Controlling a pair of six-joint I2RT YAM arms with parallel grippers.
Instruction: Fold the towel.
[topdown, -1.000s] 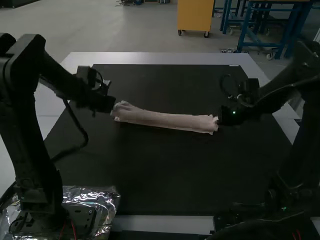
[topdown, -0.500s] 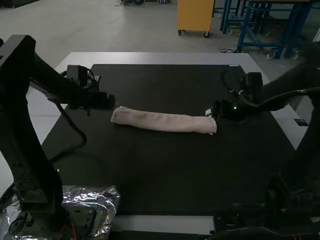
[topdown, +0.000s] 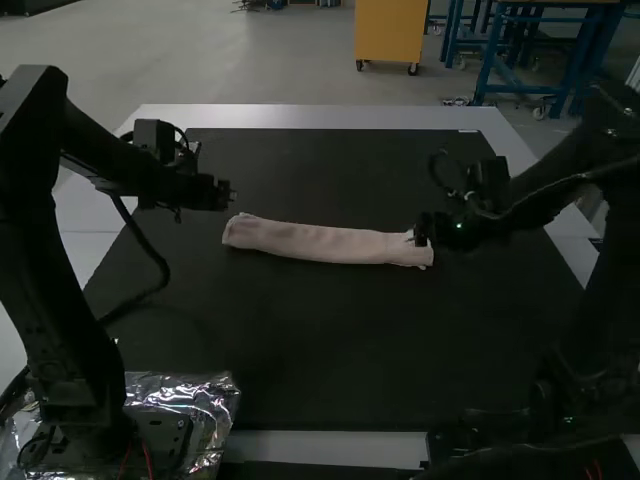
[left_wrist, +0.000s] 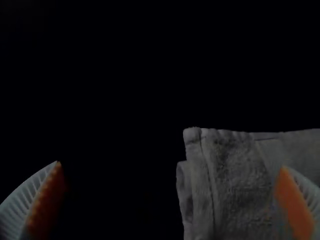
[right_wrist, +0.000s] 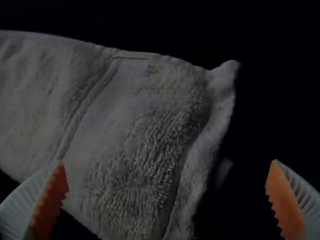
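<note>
Where the towel (topdown: 320, 243) lies: crosswise on the black mat (topdown: 300, 345), between my two arms, its right end slightly nearer me than its left.

Towel's shape: a long, narrow, pale strip, already folded into layers and fairly smooth along its length.

Towel's left end: in my left wrist view I can see edges stacked on one another, one layer peeking out past the top one, with a stitched seam near the end.

Towel's right end: my right wrist view gives me a band with a seam, looped pile beside it, and a wavy, curled edge with one raised corner.

Left gripper (topdown: 229, 190): near the towel's left end, apart from it in the high view.

Left jaws: wide, nothing pinched; from the wrist, one overlaps the towel in my line of sight while the other has dark background behind it.

Right gripper (topdown: 418, 238): at the towel's right end, overlapping it in the high view; I can't tell whether it touches.

Right jaws: wide as well, holding nothing, with the towel's end showing across much of the gap.

Orange pads (right_wrist: 284, 200): ribbed and facing each other across the gap.

Table (topdown: 330, 117): pale, showing around the mat.

Foil (topdown: 215, 400): silvery and crinkled, around the left arm's base (topdown: 85, 440).
</note>
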